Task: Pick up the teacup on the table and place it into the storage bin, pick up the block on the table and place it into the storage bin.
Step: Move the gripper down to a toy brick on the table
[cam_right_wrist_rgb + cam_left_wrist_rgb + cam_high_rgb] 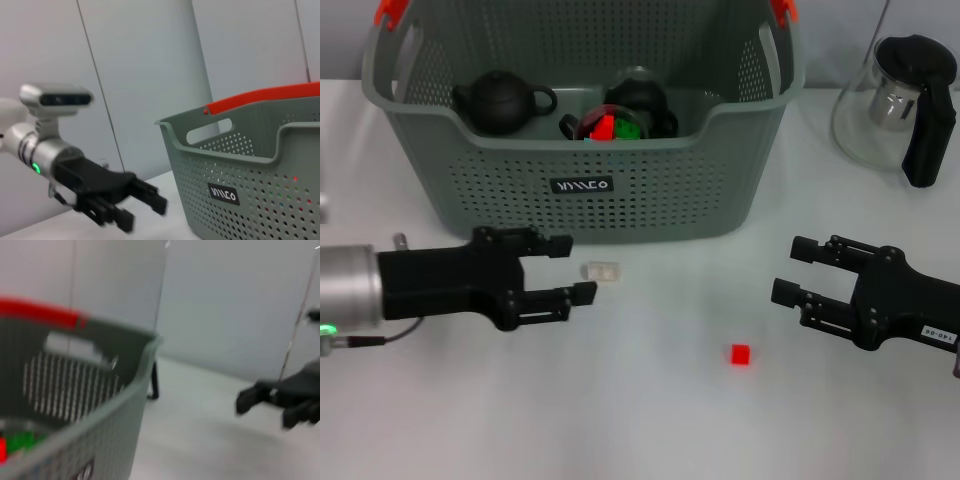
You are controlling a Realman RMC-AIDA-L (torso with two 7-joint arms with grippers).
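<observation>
Clear glass, small: teacup (601,271) lying on white desk (650,420) just ahead of open left end effector (566,268). Light, slippery, fragile; best pinched across its walls. Tiny red block (740,354) left of open right end effector (787,269); rigid, light.

Both grippers are matte black, blocky, with two long flat fingers each. The left gripper (567,268) sits on a silver cylindrical wrist with a small green light and a thin dark cable beneath. The right gripper (792,271) carries a small white label with black lettering. On the left wrist sits a silver-grey camera bar (56,98) with dark lenses.
</observation>
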